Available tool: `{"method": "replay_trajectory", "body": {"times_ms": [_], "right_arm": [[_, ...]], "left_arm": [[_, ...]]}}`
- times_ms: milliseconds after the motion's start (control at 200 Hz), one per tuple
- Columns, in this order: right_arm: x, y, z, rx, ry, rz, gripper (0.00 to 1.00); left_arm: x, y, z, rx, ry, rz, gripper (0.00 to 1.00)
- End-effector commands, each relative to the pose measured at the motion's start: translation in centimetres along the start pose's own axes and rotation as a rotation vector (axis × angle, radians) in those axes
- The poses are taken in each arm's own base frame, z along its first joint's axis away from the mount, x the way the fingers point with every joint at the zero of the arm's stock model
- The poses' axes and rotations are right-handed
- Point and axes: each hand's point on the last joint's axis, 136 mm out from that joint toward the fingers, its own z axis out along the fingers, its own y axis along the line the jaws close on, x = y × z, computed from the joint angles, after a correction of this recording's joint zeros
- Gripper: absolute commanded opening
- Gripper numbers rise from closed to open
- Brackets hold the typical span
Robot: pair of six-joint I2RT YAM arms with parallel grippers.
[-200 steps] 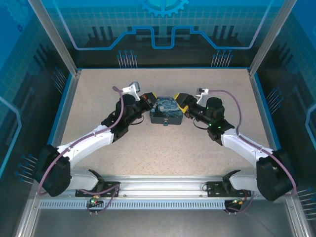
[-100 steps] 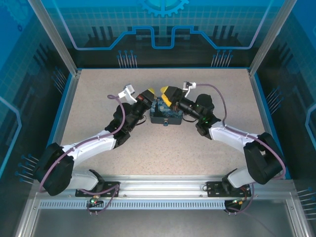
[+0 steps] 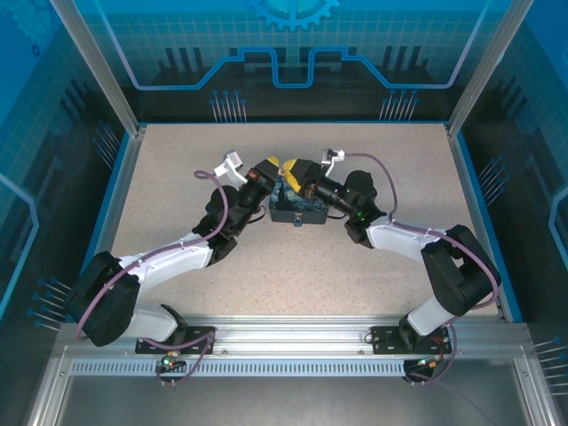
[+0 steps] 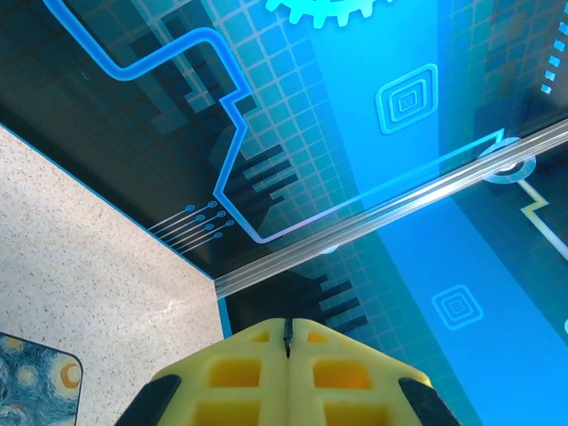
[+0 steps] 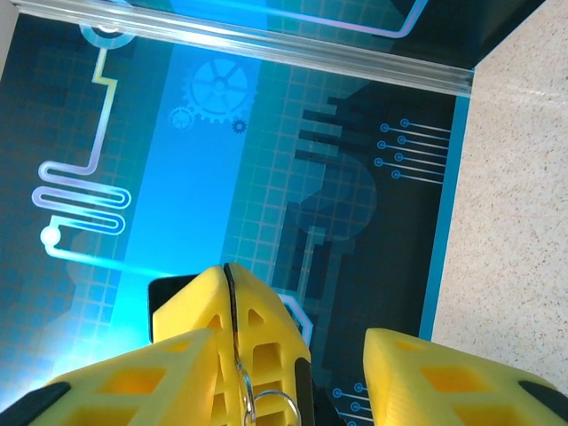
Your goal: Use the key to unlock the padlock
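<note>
So the left gripper (image 4: 287,330) pinches a thin wire ring (image 5: 264,404) in closed fingers, right gripper (image 5: 291,355) spread wide around it, probably a handoff.

- The left arm (image 3: 169,257) reaches from its base up toward the middle, elbow low.
- The left gripper (image 4: 287,342) has its yellow fingers pressed flat together.
- The right arm (image 3: 417,244) bends sharply at the elbow and reaches inward.
- The right gripper (image 5: 293,355) is spread wide, with the left gripper's tips between its fingers.
</note>
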Motion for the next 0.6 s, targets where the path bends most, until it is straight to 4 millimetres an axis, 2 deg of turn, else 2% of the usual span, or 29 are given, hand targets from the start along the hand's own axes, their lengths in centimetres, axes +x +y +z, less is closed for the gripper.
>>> {"method": "replay_trajectory", "body": {"times_ms": [0, 200, 405, 595], "right_arm": [[0.56, 2.84, 0.76, -0.098, 0.032, -0.042, 0.46], [0.96, 3.29, 0.81, -0.109, 0.053, -0.056, 0.38], [1.18, 2.89, 0.78, -0.101, 0.063, -0.052, 0.28], [1.39, 2.93, 0.58, -0.105, 0.071, -0.056, 0.25]], "left_arm": [[-0.25, -0.71, 0.04, 0.027, -0.021, -0.009, 0.00], [-0.14, -0.48, 0.19, 0.018, -0.018, -0.007, 0.00], [-0.09, -0.69, 0.36, 0.020, -0.014, -0.005, 0.00], [-0.21, -1.01, 0.54, 0.019, -0.013, 0.002, 0.00]]}}
